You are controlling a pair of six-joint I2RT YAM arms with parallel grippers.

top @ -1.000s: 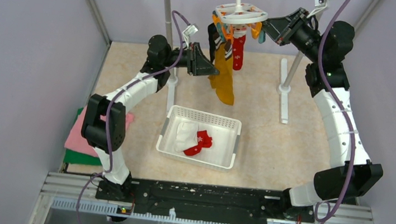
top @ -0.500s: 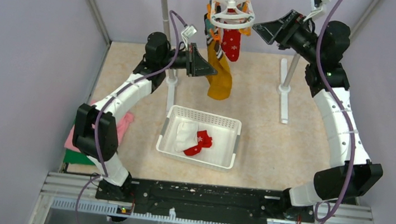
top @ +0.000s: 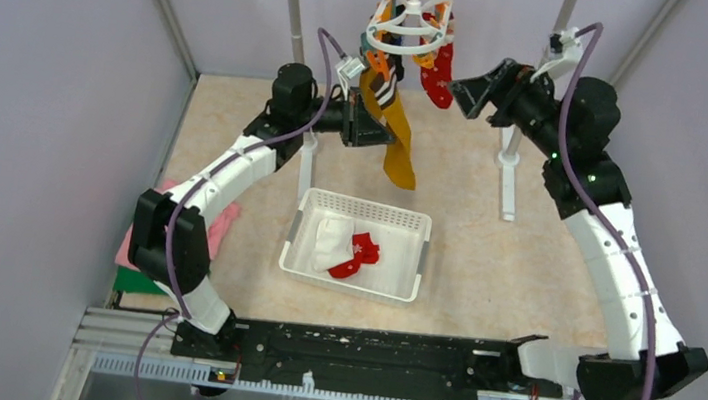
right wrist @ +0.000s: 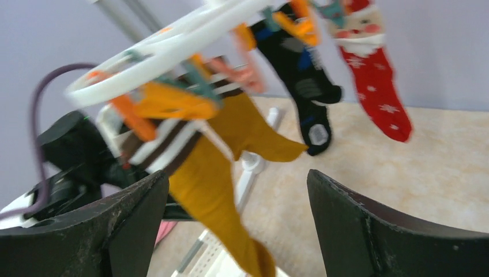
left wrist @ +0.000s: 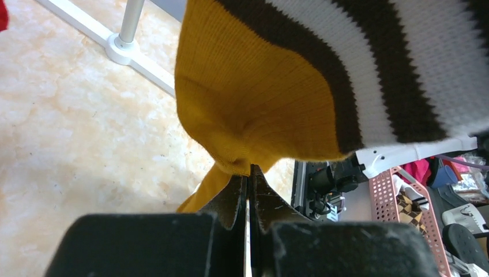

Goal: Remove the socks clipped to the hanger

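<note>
Clamping the mustard sock (left wrist: 254, 109) below the hanger (right wrist: 173, 43) is the left gripper (left wrist: 249, 173); the right gripper (right wrist: 235, 184) gapes empty beside it.

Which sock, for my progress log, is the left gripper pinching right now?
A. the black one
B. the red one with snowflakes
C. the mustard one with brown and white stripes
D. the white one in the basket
C: in the left wrist view, the left gripper is shut on a fold of the mustard sock.

Left hand (left wrist: 249, 176) pinched tight, right hand (right wrist: 237, 193) spread wide, both arms stretched upward.
</note>
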